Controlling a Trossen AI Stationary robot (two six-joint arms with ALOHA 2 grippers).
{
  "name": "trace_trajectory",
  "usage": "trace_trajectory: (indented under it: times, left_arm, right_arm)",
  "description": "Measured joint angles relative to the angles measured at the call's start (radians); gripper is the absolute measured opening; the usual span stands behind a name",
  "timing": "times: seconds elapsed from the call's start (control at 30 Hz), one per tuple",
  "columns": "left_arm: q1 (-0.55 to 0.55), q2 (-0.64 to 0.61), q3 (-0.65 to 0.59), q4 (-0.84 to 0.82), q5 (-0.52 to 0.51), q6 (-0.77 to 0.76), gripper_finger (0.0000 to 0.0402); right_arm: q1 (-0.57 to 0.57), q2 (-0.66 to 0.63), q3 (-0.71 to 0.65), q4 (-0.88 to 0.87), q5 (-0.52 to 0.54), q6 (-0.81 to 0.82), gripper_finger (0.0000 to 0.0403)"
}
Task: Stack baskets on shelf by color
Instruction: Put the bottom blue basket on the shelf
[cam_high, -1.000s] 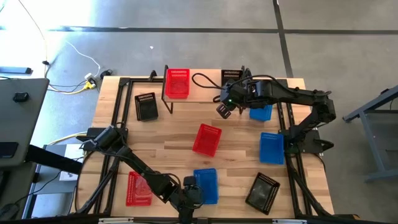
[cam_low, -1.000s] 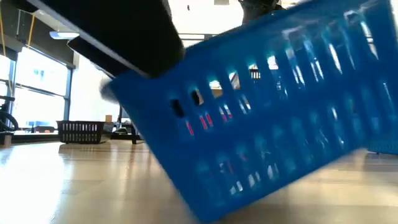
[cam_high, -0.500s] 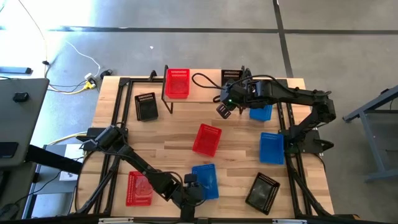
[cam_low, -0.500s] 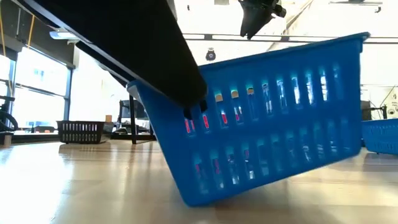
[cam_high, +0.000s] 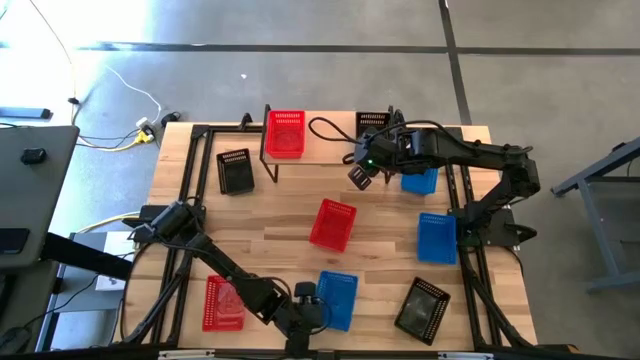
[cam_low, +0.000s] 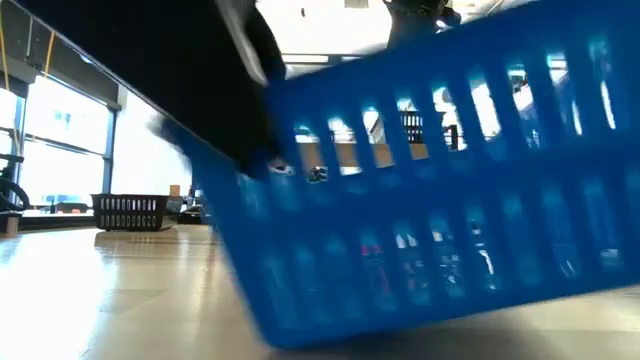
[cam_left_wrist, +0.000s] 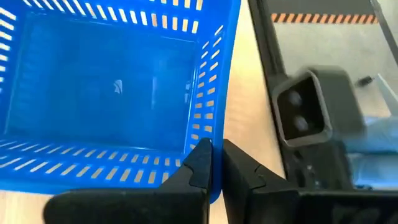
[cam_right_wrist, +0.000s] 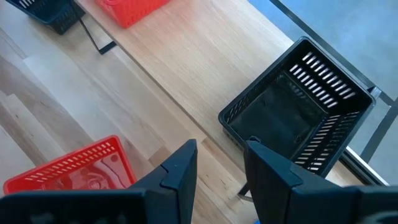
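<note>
While few baskets sit sorted: shelf (cam_high: 330, 135) with one red basket (cam_high: 285, 132) and black basket (cam_high: 372, 123); left tool (cam_left_wrist: 214, 163) clenched on blue basket (cam_high: 336, 298) at bench (cam_high: 280, 215) front; right tool (cam_right_wrist: 219, 163) released, near shelf.

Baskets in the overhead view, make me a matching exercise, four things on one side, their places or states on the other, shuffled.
1. red basket
2. blue basket
3. right gripper
4. black basket

A. pinched at its rim by the left gripper
B. on the shelf
C. on the table left of the shelf
D. open, holding nothing

Pairs: 1-B, 2-A, 3-D, 4-C
</note>
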Motion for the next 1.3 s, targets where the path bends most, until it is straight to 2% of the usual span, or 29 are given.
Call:
trace_trajectory:
  times: [0.17,0.83,1.3]
  left_arm:
    - [-0.006,-0.050,0.000,-0.019,-0.009,0.030,0.0003]
    - [0.021,-0.255,0.000,-0.331,-0.124,0.106,0.0001]
    - [0.077,-0.429,0.002,-0.433,-0.207,0.223,0.0001]
  right_arm:
    - [0.000,0.000,0.000,0.001,0.000,0.003,0.0119]
    - [0.000,0.000,0.000,0.001,-0.002,0.008,0.0119]
    - [0.000,0.000,0.000,-0.012,0.021,0.039,0.0119]
